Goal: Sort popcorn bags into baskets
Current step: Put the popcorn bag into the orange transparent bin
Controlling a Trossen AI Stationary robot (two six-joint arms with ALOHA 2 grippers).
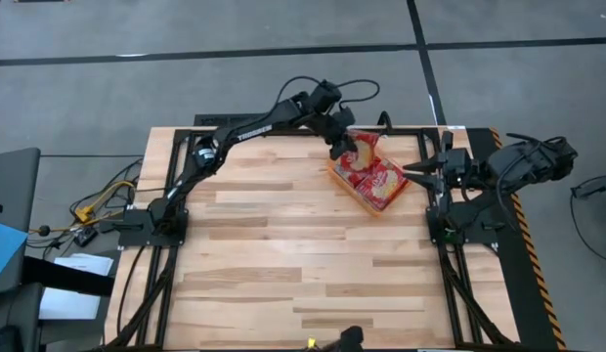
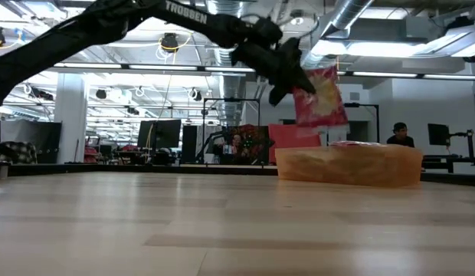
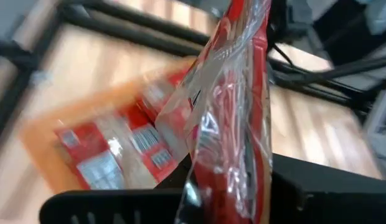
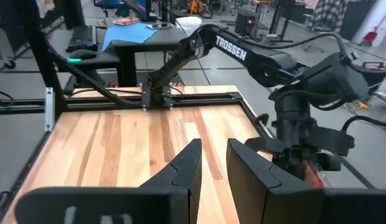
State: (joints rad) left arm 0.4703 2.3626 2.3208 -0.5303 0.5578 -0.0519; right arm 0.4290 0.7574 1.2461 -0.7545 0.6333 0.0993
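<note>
plank table mostly bare — left tool clamps popcorn bag over basket; right tool open.

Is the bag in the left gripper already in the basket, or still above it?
Above it: the popcorn bag hangs from the left gripper, clear of the orange basket rim.
</note>
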